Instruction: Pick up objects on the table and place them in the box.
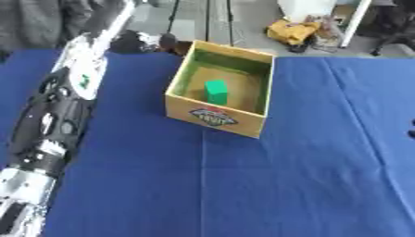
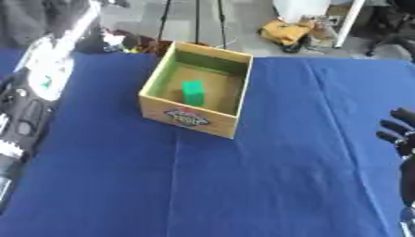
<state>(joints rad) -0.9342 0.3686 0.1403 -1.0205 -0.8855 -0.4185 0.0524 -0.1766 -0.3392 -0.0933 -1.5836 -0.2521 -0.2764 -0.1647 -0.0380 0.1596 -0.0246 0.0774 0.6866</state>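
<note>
A green block (image 1: 216, 91) stands inside the box (image 1: 212, 118), far centre on the blue table (image 1: 284, 185). My right hand (image 2: 400, 134) is raised at the right edge, fingers relaxed, holding nothing.

The left arm (image 1: 57, 115) runs up the left edge of the frame toward the upper left, its hand in view near the top, while the right hand (image 2: 401, 134) shows at the right edge, fingers relaxed.
</note>
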